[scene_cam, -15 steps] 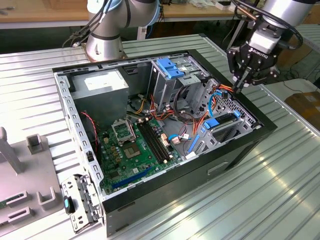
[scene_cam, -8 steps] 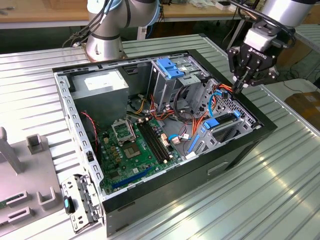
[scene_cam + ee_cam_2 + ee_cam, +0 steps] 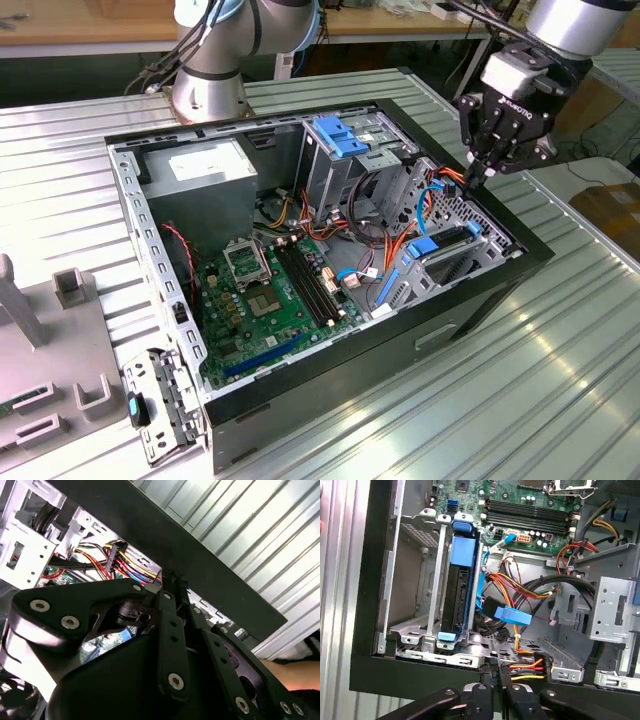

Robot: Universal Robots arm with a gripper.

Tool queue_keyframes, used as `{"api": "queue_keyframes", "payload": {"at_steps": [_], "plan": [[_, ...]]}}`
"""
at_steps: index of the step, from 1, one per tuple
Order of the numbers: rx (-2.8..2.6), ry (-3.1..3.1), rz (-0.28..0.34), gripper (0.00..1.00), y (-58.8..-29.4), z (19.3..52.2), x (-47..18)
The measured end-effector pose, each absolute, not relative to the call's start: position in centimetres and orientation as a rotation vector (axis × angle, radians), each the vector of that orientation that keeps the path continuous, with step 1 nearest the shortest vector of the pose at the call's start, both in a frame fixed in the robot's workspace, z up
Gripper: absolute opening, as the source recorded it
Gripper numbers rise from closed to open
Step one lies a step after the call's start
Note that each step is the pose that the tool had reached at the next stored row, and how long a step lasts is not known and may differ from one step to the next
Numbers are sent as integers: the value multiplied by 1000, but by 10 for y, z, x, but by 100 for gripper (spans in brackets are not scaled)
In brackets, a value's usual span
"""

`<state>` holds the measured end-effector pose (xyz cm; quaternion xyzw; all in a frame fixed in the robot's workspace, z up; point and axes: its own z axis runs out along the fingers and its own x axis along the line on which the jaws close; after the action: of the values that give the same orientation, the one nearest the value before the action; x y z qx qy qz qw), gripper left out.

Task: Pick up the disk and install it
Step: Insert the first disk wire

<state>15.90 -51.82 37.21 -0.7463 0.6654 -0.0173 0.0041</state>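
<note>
On the ribbed metal desk the open computer case holds the blue-framed disk on edge in its drive cage, long axis 12-to-6, at 11 o'clock from the pincer closed on a multi-coloured cable.

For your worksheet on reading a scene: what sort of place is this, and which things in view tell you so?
Probably a robotics lab or test bench for computer assembly: an open computer case lies on a ribbed metal table, the gripper hovers over its drive bay, and wooden workbenches stand behind.
</note>
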Motion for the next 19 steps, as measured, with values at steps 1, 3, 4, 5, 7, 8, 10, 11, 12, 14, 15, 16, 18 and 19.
{"api": "queue_keyframes", "payload": {"at_steps": [1, 3, 4, 5, 7, 8, 10, 11, 12, 14, 15, 16, 18, 19], "plan": [[-2320, 2106, -54, 16, -518, 372, 159], [-2300, 2129, -55, 16, -518, 372, 159], [-2296, 2134, -55, 16, -519, 372, 159], [-2294, 2136, -56, 16, -520, 372, 159], [-2288, 2143, -56, 16, -526, 372, 159], [-2287, 2144, -56, 16, -533, 372, 159], [-2287, 2144, -56, 16, -536, 371, 153], [-2287, 2144, -56, 16, -537, 371, 148], [-2287, 2144, -56, 16, -537, 371, 143], [-2287, 2144, -56, 16, -537, 371, 132], [-2285, 2145, -56, 16, -538, 370, 128], [-2273, 2159, -56, 16, -538, 370, 128], [-2251, 2183, -56, 16, -540, 369, 128], [-2244, 2190, -56, 16, -541, 368, 128]]}}
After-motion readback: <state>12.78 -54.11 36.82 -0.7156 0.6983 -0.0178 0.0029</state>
